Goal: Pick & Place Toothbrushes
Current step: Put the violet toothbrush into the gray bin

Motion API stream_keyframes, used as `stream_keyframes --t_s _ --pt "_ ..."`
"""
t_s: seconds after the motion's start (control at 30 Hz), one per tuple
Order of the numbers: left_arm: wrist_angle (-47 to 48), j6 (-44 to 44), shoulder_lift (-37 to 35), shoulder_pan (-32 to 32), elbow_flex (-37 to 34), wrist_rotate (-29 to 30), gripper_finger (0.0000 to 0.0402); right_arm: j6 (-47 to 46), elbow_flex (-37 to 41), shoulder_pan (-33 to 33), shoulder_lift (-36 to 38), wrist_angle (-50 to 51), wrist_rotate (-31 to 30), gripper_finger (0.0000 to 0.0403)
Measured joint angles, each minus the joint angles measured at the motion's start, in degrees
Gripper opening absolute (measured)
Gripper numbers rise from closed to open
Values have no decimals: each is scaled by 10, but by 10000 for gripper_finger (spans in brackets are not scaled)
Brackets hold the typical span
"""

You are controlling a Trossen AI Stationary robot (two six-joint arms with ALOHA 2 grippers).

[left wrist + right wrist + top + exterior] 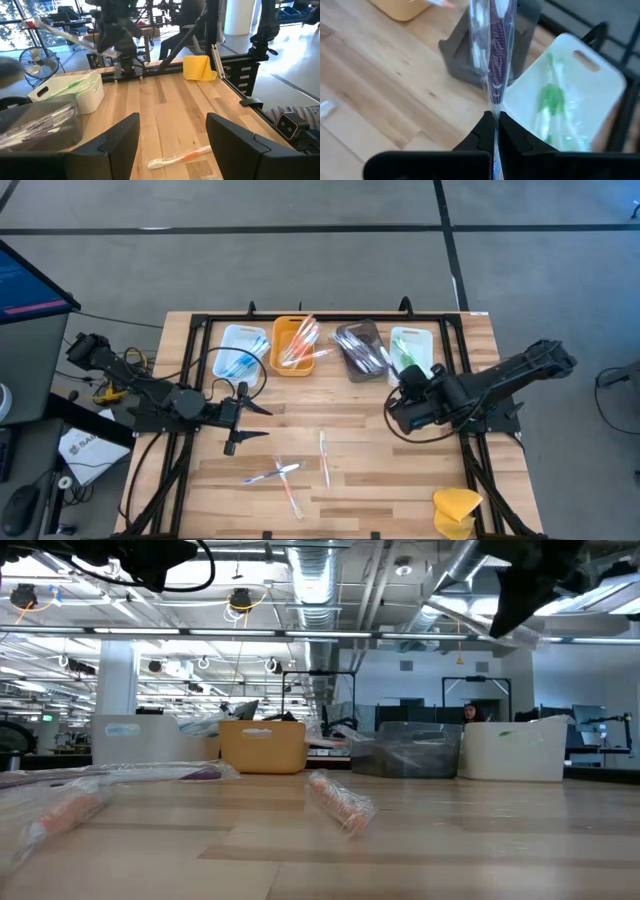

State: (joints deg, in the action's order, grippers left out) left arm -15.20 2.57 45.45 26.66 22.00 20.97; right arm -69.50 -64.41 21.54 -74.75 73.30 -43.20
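- At the back of the surface, four trays are lined up: a white tray with blue brushes, an orange tray, a dark tray and a second white tray with green brushes. It looks like the brushes are sorted by colour.
- A wrapped purple toothbrush is pinched between the tight-shut fingers of the right end effector. It is held above the dark tray, likely to be dropped there.
- The left end effector is held spread wide and empty over the left part of the surface.
- Loose toothbrushes are left in front of it, near but not touched. One orange-and-white toothbrush is seen between its fingers, lower down.
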Motion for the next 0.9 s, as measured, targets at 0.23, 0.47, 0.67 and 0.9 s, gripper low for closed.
stream_keyframes --t_s 0.23,0.47,0.67,0.9 --pt "0 0 0 0 0 0 222 54 60 -21 15 -120 31 0" --pt "0 0 0 0 0 0 222 114 75 -62 -11 -188 78 0" --pt "2 0 0 0 0 0 222 148 75 -95 -40 -211 116 0" --pt "8 0 0 0 0 0 222 175 75 -105 -51 -223 127 0"
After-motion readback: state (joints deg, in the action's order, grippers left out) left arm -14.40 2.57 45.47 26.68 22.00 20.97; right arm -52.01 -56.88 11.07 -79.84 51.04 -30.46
